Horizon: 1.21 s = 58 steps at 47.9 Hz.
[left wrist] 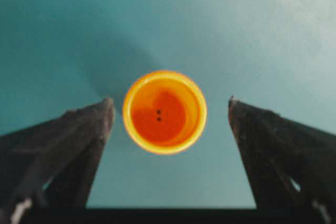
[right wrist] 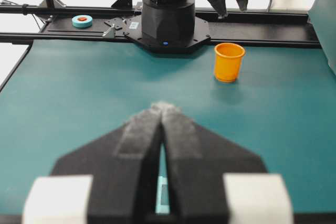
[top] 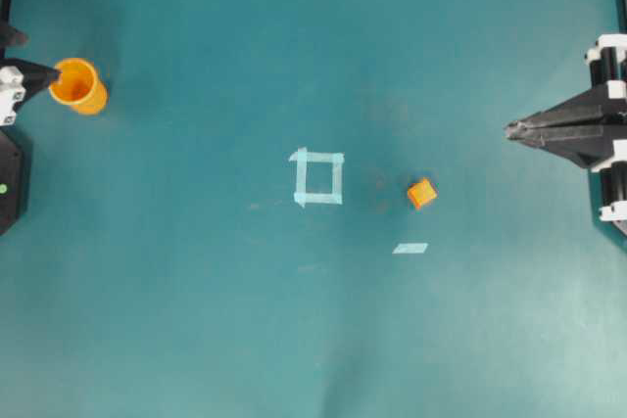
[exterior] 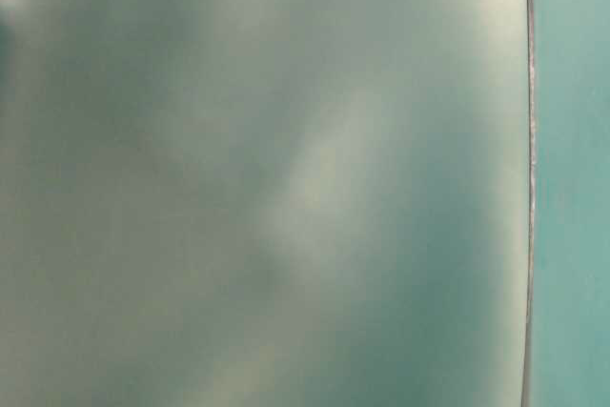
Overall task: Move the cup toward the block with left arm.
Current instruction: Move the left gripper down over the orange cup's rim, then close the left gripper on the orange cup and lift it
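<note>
The small bright orange plastic cup (top: 77, 84) stands upright on the teal table mat (top: 196, 320), far out to the left of the pale tape square (top: 318, 177) and a little above it in the overhead view, while the tiny orange cube block (top: 422, 193) sits just right of that square, so cup and block are well apart with the square between them. The left gripper (left wrist: 170, 114) looks down at a slant on the cup, its black lattice fingers (left wrist: 79, 145) spread wide to either side of the round rim with clear mat showing on both sides, touching nothing. The right gripper (right wrist: 161, 111) is pressed together, parked far right of the square and holding nothing. The main risk I see is in the descent: the cup is light and tapered, so a finger that lands on the rim instead of beside it would likely tip or skid it. A squeeze too high on the wall could pop the cup out of the grip. During the long carry toward the square, a low cup could drag on the mat, and overshooting could knock the block away.
</note>
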Available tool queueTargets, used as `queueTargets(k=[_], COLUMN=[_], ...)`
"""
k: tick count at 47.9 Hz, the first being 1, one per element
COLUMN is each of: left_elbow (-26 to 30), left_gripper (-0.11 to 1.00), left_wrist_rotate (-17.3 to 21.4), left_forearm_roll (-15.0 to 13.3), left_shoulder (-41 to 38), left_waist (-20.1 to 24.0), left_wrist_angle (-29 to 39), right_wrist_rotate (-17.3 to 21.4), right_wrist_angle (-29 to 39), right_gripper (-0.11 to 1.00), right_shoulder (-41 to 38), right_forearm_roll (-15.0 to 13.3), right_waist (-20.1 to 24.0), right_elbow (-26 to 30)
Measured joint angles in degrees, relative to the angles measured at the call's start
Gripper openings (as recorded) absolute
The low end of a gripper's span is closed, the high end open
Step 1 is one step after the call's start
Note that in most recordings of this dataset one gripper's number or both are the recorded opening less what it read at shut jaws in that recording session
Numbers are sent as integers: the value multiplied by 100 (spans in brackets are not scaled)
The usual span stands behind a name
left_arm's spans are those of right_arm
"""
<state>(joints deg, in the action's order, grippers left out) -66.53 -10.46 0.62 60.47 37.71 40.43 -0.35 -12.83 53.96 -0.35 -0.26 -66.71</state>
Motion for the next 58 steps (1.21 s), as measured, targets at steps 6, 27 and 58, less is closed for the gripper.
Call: queueTargets(k=[6,27,58], left_elbow=[-26,-26,97], left_gripper=[85,85,85], left_wrist_rotate=[-299,-809,-1336], left_forearm_roll=[-9,0,-9], left_shoulder=[-316,-1362,-2162], left_waist=[0,0,-536], left_wrist_angle=[-9,-220,-554], right_wrist_rotate=[0,0,0], right_wrist_angle=[-9,0,0], right_gripper=[0,0,0], right_shoulder=[-9,-62,-158], right_forearm_roll=[9,0,0], right_waist=[0,0,0], right_elbow=[0,53,53])
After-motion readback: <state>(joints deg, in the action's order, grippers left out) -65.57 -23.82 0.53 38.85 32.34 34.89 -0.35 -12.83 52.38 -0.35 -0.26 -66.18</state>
